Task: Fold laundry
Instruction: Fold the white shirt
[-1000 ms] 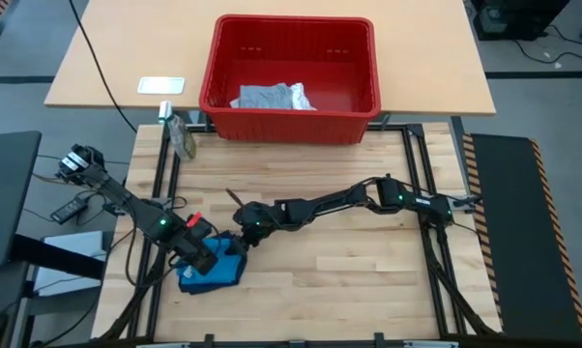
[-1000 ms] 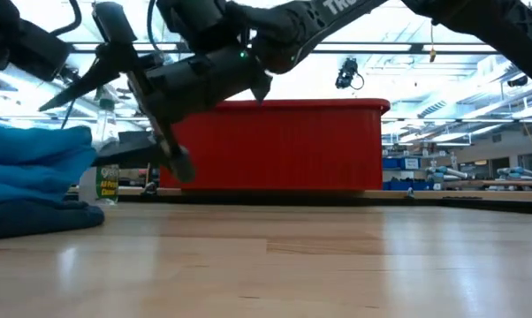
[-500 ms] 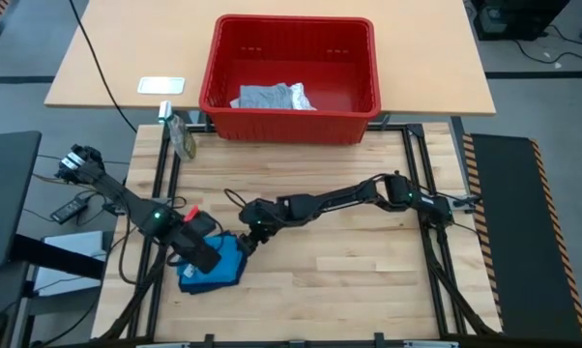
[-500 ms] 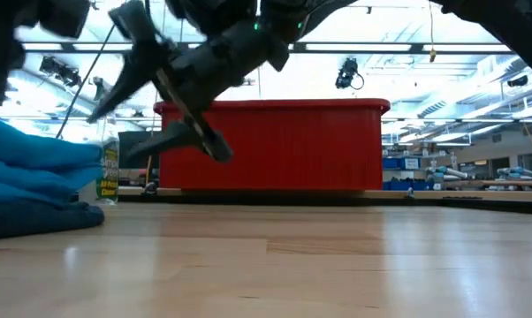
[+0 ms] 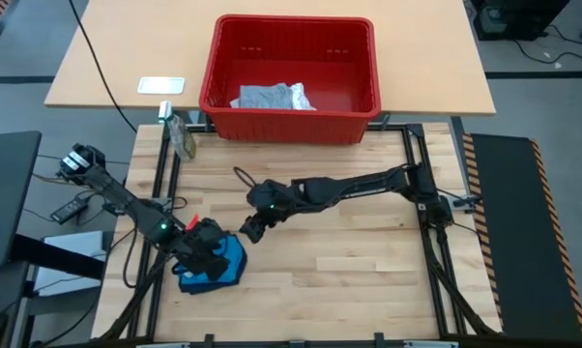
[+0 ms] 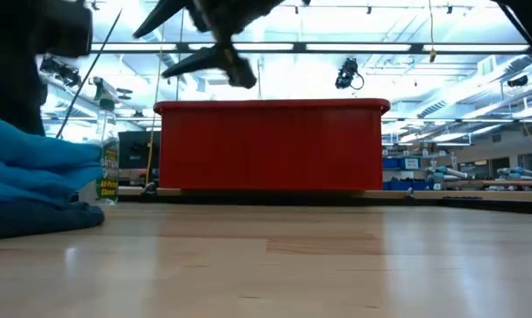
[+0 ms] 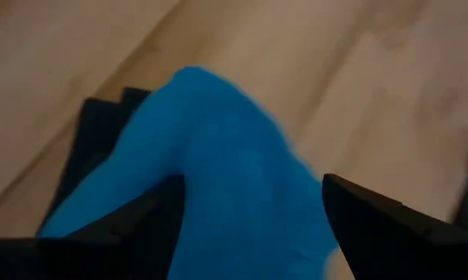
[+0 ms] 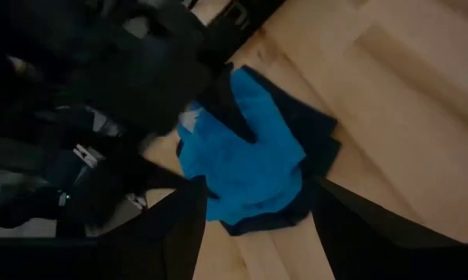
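The left gripper, jaws wide, straddles the bright blue garment stacked on the navy garment to press it, while the right gripper hangs part-open, empty, near the stack.

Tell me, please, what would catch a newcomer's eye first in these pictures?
Probably the big red basket at the table's far edge, with pale garments inside. Next, the bright blue garment stacked on a dark navy one near the front left, the left gripper open over it.

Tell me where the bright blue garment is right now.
In the high view the bright blue garment lies at the table's front left on top of the dark navy garment, under the left end effector, whose fingers straddle it.
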Controlling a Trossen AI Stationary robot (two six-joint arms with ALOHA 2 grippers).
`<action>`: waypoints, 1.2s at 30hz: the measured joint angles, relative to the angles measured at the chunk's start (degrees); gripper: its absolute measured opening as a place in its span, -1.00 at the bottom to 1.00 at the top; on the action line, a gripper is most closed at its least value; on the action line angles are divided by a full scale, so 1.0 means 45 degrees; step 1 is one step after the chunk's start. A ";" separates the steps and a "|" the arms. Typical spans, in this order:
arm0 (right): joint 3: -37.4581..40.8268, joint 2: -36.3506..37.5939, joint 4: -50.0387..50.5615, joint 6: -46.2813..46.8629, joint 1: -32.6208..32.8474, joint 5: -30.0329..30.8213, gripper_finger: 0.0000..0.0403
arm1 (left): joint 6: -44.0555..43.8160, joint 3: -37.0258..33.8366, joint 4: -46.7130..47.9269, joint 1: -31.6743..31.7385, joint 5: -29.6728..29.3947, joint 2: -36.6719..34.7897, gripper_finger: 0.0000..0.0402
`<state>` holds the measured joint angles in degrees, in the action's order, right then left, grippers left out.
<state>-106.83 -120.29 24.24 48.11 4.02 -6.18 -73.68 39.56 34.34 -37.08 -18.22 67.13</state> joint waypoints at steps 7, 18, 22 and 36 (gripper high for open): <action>0.0000 0.1173 0.0592 0.0260 0.0127 0.1494 0.15 | -0.0159 -0.1249 -0.0741 -0.0184 -0.0044 -0.0003 0.51; 0.0000 0.2902 0.0712 -0.0554 0.1119 0.5903 0.15 | 0.2440 0.1159 -0.0075 -0.0199 -0.0039 -0.0126 0.52; 0.0000 0.3250 0.0681 -0.1265 0.1108 0.7088 0.15 | 0.3327 0.2696 0.1494 -0.0258 -0.0042 -0.0126 0.52; 0.0000 0.3806 -0.0680 -0.4404 0.0223 0.7145 0.15 | 0.7855 0.6236 0.4534 0.2730 -0.2236 -0.0131 0.41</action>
<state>-106.83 -103.17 21.18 28.29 5.03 25.97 -38.33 67.62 54.74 -24.79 -28.28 66.54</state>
